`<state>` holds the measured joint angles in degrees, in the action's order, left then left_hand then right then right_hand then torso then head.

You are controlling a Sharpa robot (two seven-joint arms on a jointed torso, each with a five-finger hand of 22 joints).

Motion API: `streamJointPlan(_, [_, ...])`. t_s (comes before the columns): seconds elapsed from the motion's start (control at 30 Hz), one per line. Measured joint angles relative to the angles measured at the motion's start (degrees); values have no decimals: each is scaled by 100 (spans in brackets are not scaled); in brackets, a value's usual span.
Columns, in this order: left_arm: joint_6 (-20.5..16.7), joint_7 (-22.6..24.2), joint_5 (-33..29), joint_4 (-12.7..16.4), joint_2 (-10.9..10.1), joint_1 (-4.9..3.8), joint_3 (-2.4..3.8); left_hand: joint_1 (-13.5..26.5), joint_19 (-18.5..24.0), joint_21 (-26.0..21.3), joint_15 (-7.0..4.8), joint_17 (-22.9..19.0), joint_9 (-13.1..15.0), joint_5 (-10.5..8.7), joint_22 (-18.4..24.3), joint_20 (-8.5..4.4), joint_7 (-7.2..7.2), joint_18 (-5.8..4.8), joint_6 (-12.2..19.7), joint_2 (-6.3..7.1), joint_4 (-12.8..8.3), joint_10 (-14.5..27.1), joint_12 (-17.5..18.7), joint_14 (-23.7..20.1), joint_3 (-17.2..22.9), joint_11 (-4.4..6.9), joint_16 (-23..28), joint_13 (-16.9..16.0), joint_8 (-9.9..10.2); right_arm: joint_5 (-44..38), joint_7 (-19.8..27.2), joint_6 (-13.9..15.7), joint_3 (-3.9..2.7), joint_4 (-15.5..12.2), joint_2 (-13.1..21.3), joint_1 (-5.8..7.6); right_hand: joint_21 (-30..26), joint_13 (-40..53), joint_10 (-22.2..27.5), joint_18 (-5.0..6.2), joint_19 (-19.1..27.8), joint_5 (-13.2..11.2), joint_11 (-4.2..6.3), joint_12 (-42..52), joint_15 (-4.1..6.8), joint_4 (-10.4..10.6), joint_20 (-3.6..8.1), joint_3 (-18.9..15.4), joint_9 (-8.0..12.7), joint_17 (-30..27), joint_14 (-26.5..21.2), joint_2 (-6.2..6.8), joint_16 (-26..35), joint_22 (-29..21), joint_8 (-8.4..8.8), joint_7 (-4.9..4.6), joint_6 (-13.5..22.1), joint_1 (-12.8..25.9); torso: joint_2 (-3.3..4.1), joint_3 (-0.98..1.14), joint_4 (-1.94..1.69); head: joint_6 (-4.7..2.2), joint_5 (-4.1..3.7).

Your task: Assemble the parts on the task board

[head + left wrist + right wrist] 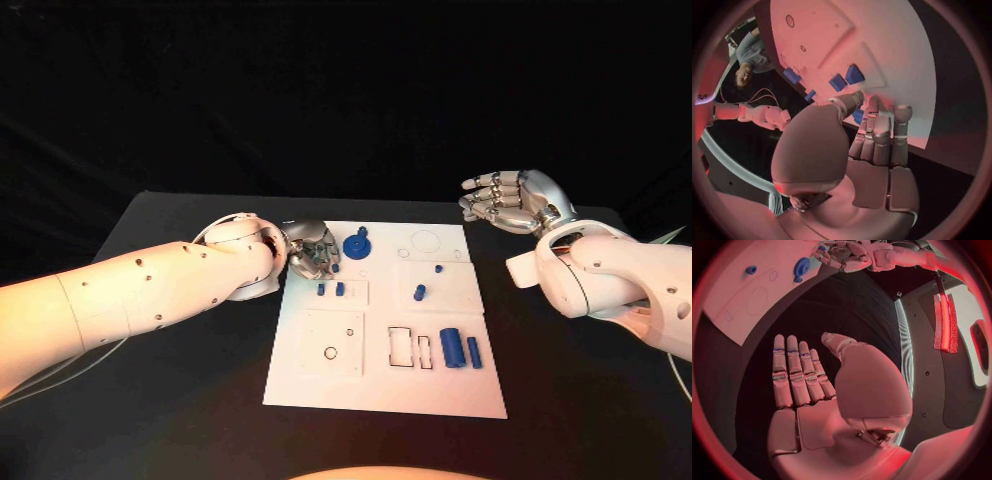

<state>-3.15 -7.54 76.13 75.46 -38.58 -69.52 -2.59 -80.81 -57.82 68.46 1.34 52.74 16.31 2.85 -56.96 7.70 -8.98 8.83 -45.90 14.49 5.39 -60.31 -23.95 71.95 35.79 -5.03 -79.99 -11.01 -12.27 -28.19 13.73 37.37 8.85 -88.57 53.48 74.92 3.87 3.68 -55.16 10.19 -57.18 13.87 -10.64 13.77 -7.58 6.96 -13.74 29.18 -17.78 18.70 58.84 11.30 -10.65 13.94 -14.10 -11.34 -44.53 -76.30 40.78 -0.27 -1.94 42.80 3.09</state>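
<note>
Reaching over the left edge of the task board (pixel 387 385), the left hand (pixel 309 250) sits at the board's upper-left area, fingers curled down toward the surface next to the round blue part (pixel 356 245); cannot tell if it is pinching anything, since the left wrist view shows fingertips (pixel 856 98) close to a blue piece but contact is hidden. Right hand (pixel 508 200) hangs off the board's upper-right corner over the black table (pixel 188 420), fingers straight and laid side by side, holding nothing; in the right wrist view it (pixel 811 385) is flat with the board's corner and the left arm visible beyond it. Step in hand looks like a pick or seat of a part at the upper left. To do it well: come down slowly, get thumb and finger on opposite sides of the piece, keep it upright, avoid nudging the two small blue pegs (pixel 330 289) just below the hand, and line the piece up with its outline before pressing. Board is a flat white plate, centre of table, marked with drawn outlines: circles near the top, rectangles lower down. Other parts: two small blue pegs (pixel 420 293) mid-right, two longer blue bars (pixel 462 348) lying side by side lower right beside empty rectangular outlines. Most outlines look unfilled, so the task seems early.
</note>
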Motion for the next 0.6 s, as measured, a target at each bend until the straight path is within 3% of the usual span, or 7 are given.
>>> streamJointPlan(0.4, [-24,-18,-17,-81,-98,-3,35,-4,0,-20,2,-31,-5,0,8,0,-17,0,-38,-4,15,0,3,-2,-15,0,0,-28,12,-15,-13,-28,0,53,10,-3,0,1,-7,0,-18,0,7,0,13,-99,14,17,0,-38,98,0,32,-98,0,-10,-35,0,-1,-1,2,-8,-1])
streamJointPlan(0.57, [-66,4,-130,-150,-267,2,141,-260,0,-20,51,74,90,0,4,0,-61,0,-562,-171,-128,-41,-19,39,124,-41,-68,-138,-272,-173,-110,-213,0,157,19,-3,329,3,-357,0,-672,0,185,45,254,-347,277,43,-12,50,775,-39,-217,-62,-78,-62,-334,-134,-2,0,3,-24,-23])
streamJointPlan(0.6, [-78,28,-210,-152,-333,1,181,-405,74,-20,38,99,91,0,53,-6,-63,1,-559,-197,-276,-39,-111,66,171,-38,-74,-199,-273,-275,-151,-303,0,188,20,-3,444,6,-499,0,-825,0,233,75,324,-407,365,24,-12,100,959,-69,-290,-11,-96,-57,-424,-164,-2,1,5,-29,-27])
